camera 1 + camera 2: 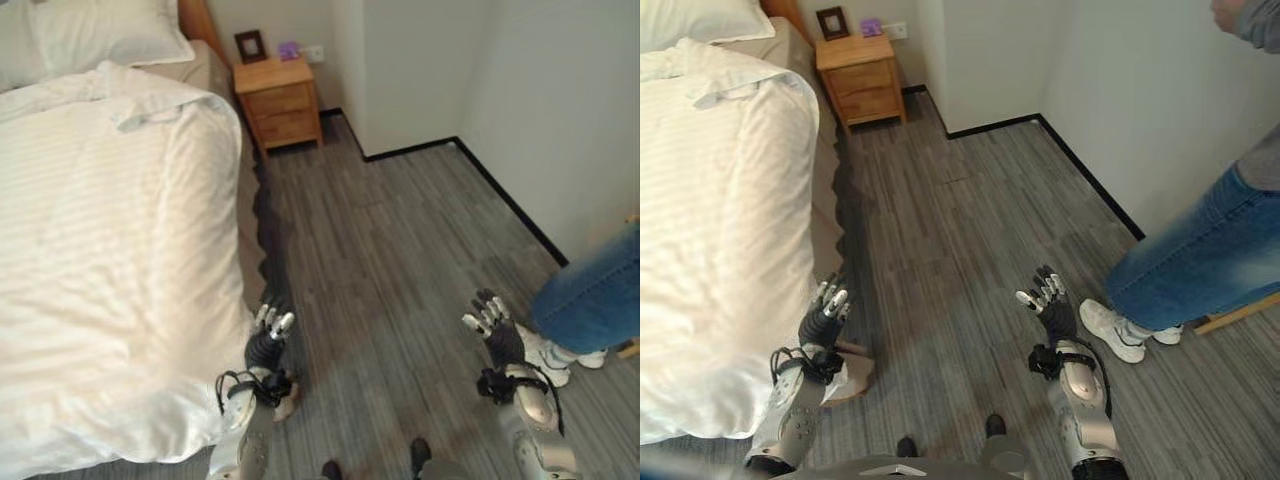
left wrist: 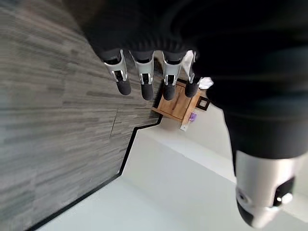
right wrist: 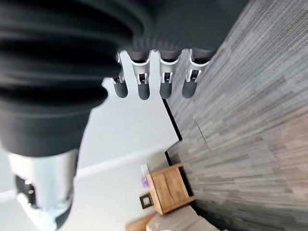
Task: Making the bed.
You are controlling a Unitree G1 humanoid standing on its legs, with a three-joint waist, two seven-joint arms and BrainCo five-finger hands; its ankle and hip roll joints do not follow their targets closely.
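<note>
The bed (image 1: 110,250), under a white striped duvet with its top edge rumpled near the white pillow (image 1: 100,35), lies on the robot's left. The left hand (image 1: 268,340) hangs beside its edge and the right hand (image 1: 495,325) over the grey plank floor (image 1: 400,230), both with fingers loosely spread, holding nothing.

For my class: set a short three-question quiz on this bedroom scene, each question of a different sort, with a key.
1. True or false: the left hand grips the duvet.
2. Multiple choice: the nightstand stands (a) at the foot of the bed, (b) beside the head of the bed, against the wall, (c) under the pillow.
3. Short answer: who stands by the right hand?

Key
1. False: it hangs open beside the bed and holds nothing.
2. b
3. A person in jeans and white shoes, on the robot's right.
</note>
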